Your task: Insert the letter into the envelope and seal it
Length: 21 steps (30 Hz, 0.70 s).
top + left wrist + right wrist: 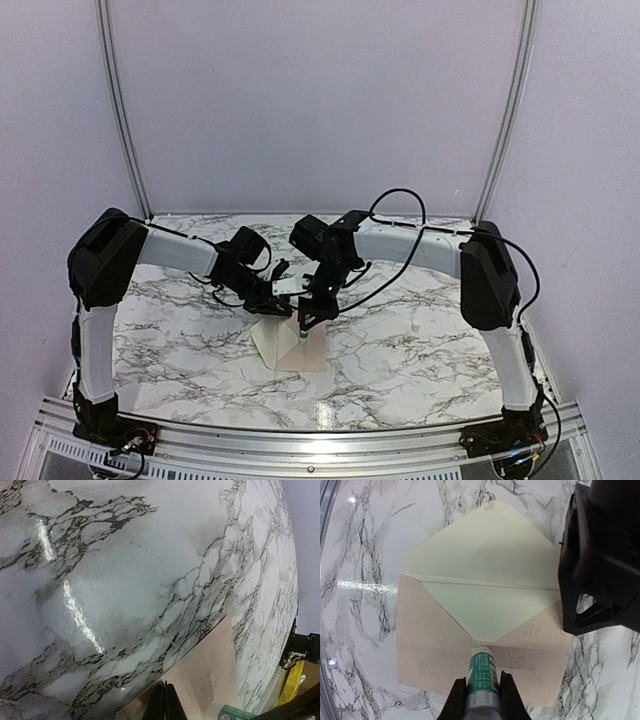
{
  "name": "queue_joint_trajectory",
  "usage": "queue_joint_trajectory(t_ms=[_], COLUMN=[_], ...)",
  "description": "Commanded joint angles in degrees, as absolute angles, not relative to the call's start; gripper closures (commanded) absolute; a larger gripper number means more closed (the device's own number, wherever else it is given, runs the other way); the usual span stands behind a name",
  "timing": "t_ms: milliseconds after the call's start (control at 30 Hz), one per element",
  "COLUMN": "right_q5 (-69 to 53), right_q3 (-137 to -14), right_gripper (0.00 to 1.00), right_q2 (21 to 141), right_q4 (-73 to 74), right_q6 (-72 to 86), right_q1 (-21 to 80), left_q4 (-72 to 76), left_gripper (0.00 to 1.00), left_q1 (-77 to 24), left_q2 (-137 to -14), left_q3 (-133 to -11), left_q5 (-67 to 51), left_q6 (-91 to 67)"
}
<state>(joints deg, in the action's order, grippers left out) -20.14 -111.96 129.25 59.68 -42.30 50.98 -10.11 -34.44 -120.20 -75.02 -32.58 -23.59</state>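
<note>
The envelope [435, 635] lies flat on the marble table [180, 340], pinkish-tan outside, its cream triangular flap [480, 555] open. No separate letter sheet shows; a cream surface fills the V opening. My right gripper [482, 682] is shut on a green glue stick [482, 672] whose white tip touches the envelope body just below the V notch. My left gripper [165, 690] is shut, its tips on the envelope's edge [210, 670]; whether paper is pinched between them does not show. In the top view both grippers, left [272, 303] and right [303, 330], meet over the envelope [295, 352].
The left gripper's black body [600, 570] stands over the envelope's right side in the right wrist view. A metal rail [300, 440] runs along the near table edge. White walls close the back and sides.
</note>
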Motion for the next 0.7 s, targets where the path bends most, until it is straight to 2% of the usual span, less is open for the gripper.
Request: queue_joint_trajectory(t_ms=[0,300,667], right_q5=[-23.0,-24.2,-13.6], right_q3=[-112.6,-112.4,-113.5], right_gripper=[1.00,1.00,1.00], right_q2=[130.6,130.5,130.7], right_q4=[65.6,65.6,58.0], right_q6=[-43.2,-43.4,-38.2], right_q1=[52.2,52.4,52.3], left_q4=[-12.0,-12.0,-11.9], left_gripper=[1.00,1.00,1.00], left_q1=[-34.5,-34.5,-34.5], left_q2=[-122.6,-122.8,-123.1], left_q3=[-73.9,-74.2,-74.4], left_q5=[-31.0,-31.3,-32.0], left_q6=[-23.6,-23.5,-23.2])
